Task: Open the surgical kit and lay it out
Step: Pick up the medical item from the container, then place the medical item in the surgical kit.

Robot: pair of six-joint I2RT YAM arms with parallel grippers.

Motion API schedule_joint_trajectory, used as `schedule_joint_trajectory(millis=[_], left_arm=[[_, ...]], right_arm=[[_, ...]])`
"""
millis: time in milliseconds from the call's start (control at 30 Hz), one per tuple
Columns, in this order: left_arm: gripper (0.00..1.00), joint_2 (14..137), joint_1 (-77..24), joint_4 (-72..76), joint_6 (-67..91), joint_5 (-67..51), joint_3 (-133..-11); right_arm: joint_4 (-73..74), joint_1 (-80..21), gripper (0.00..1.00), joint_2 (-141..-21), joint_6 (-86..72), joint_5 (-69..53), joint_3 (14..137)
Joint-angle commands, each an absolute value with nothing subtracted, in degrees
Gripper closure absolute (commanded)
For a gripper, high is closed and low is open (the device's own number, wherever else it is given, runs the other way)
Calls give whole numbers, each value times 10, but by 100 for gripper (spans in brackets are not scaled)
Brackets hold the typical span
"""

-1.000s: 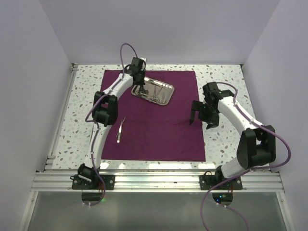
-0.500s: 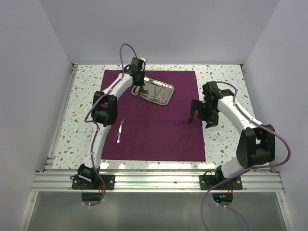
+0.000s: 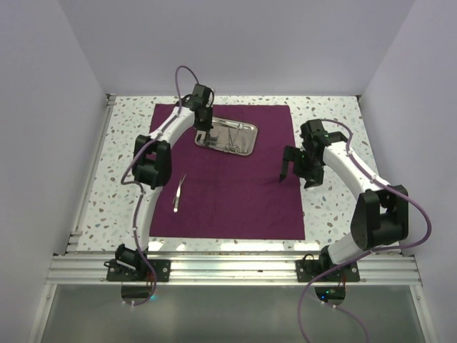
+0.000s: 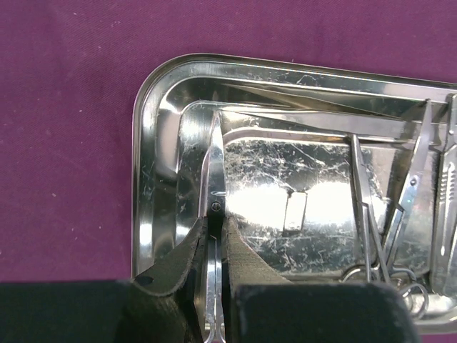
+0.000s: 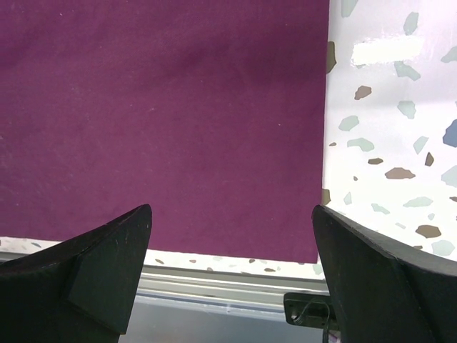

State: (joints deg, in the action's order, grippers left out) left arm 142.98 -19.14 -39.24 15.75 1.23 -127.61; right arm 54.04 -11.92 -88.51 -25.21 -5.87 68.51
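The plum cloth [image 3: 235, 193] lies spread flat on the table. The steel tray [image 3: 246, 132] sits on its far part. My left gripper [image 3: 203, 136] is at the tray's left end. In the left wrist view it [image 4: 214, 218] is shut on slim silver scissors [image 4: 216, 164], whose blades point forward inside the tray [image 4: 146, 179]. More ring-handled instruments [image 4: 368, 214] lie at the tray's right end. Silver tweezers [image 3: 178, 193] lie on the cloth to the left. My right gripper [image 3: 298, 176] is open and empty over the cloth's right edge [image 5: 164, 107].
The speckled terrazzo table [image 5: 393, 143] shows around the cloth. An aluminium rail [image 3: 235, 268] runs along the near edge by the arm bases. White walls enclose the table at the left, back and right.
My left gripper has shifted slightly left and back at the tray's left end. My right gripper has barely moved.
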Motion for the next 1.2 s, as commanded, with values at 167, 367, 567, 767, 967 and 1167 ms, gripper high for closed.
schedule_joint_trajectory(millis=[167, 367, 567, 767, 967, 1167], left_arm=[[100, 1346, -186, -416, 179, 3, -1276], [100, 1260, -192, -409, 211, 3, -1170], [100, 1100, -226, -334, 280, 15, -931], [100, 996, -308, -283, 355, 65, -781], [100, 982, -355, -298, 404, 97, -733], [100, 976, -381, -264, 439, 93, -679]], right_arm=[[526, -117, 1, -854, -244, -83, 685], [525, -118, 2, -842, -243, -83, 677], [532, -117, 2, -831, -243, -76, 680], [543, -117, 2, -820, -238, -66, 678], [548, -118, 2, -814, -232, -66, 660], [565, -118, 2, -815, -227, -55, 666]])
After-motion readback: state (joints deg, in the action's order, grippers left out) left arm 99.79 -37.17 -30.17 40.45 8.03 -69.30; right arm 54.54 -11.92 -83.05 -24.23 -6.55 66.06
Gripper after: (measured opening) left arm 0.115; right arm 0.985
